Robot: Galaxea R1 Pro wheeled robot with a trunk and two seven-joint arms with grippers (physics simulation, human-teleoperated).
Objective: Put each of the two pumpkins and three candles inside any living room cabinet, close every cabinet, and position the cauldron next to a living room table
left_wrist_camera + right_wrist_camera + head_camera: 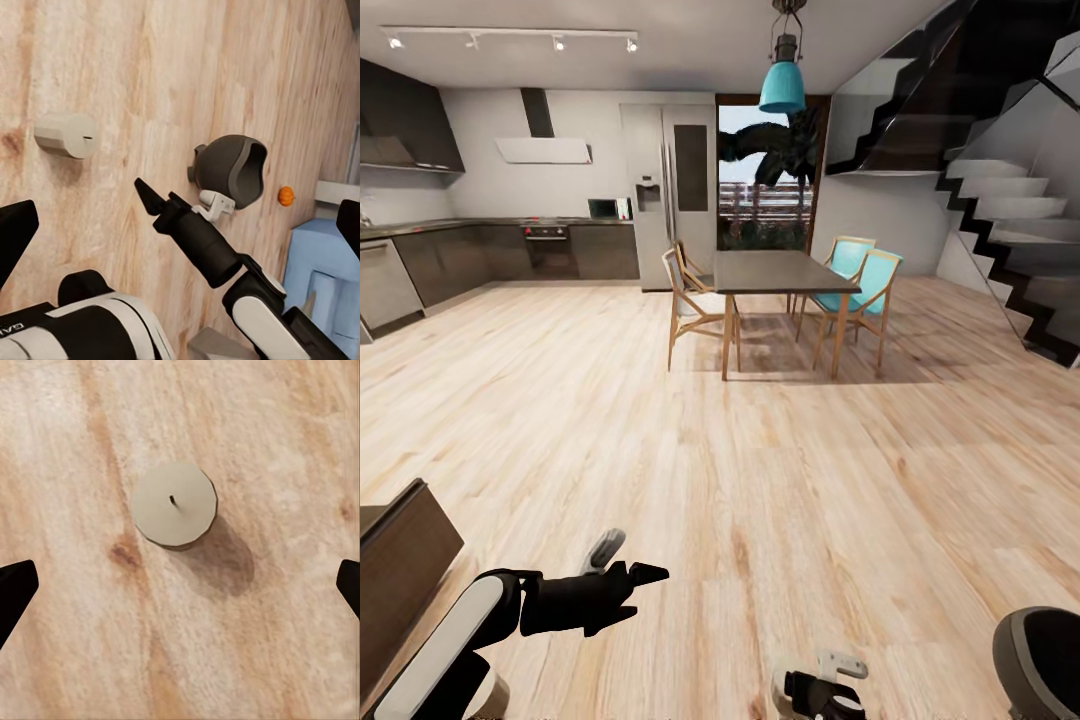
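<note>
Directly below the wide-spread right gripper (180, 577), a candle (174, 504) is standing upright on the floor (262, 660); the left gripper (180, 217) is likewise hanging open, with the cauldron (229, 171) and a pumpkin (286, 196) lying beyond it.

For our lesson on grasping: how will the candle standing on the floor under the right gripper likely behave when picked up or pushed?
The candle is squat with a flat top, so it probably won't tip. Upright on its flat end, it should slide, not roll, across the wood floor. It looks rigid; its rounded side might slip between the fingers.

Pale grey-white candle (174, 504), orange pumpkin (286, 196), seemingly dark-grey cauldron (229, 171).
</note>
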